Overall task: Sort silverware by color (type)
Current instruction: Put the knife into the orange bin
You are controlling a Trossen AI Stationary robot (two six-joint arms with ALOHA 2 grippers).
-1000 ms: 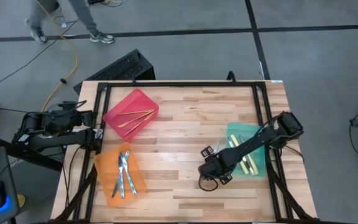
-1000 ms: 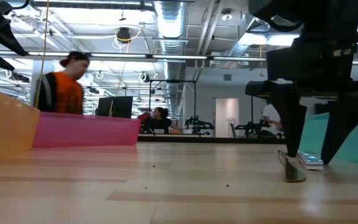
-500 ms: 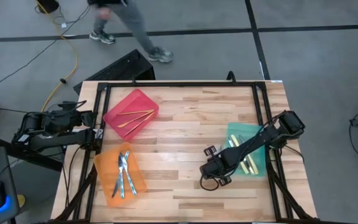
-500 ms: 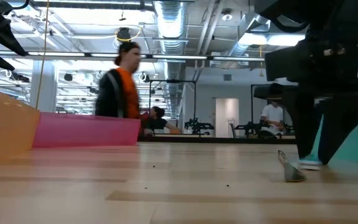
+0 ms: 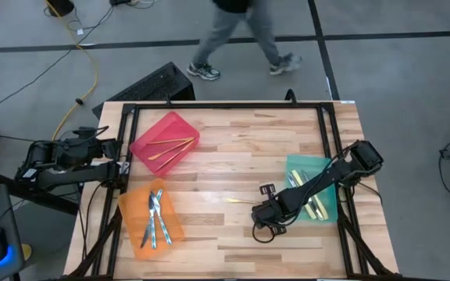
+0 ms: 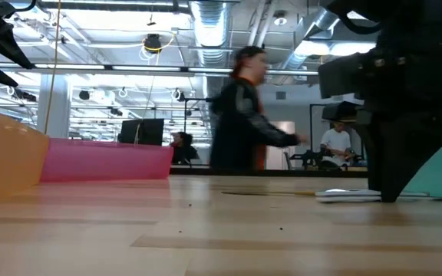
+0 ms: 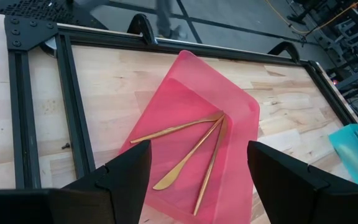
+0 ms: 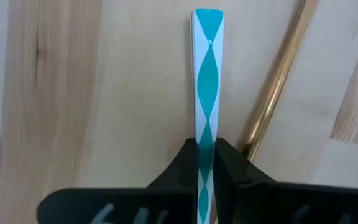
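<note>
Mostly sorted: gold pieces (image 5: 169, 147) in red bin (image 5: 180, 125), silvery ones (image 5: 155, 217) in orange bin (image 5: 131, 209), yellow-handled (image 5: 314, 204) in green bin (image 5: 303, 162); beside it, right claw (image 5: 267, 219) clamps shiny piece (image 8: 207, 74) next to gold one (image 8: 278, 74) on table (image 5: 233, 148); left claw (image 7: 197, 171) apart.

Robotics lab or workshop: exposed silver ceiling ducts (image 6: 209, 19), grey concrete floor (image 5: 397, 78), yellow cable (image 5: 84, 74), person walking past (image 6: 244, 115), light wooden slatted table (image 5: 233, 133).

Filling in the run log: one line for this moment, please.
right gripper: jaws shut on silvery-blue piece, beside gold piece | left gripper: open, left of red bin
</note>
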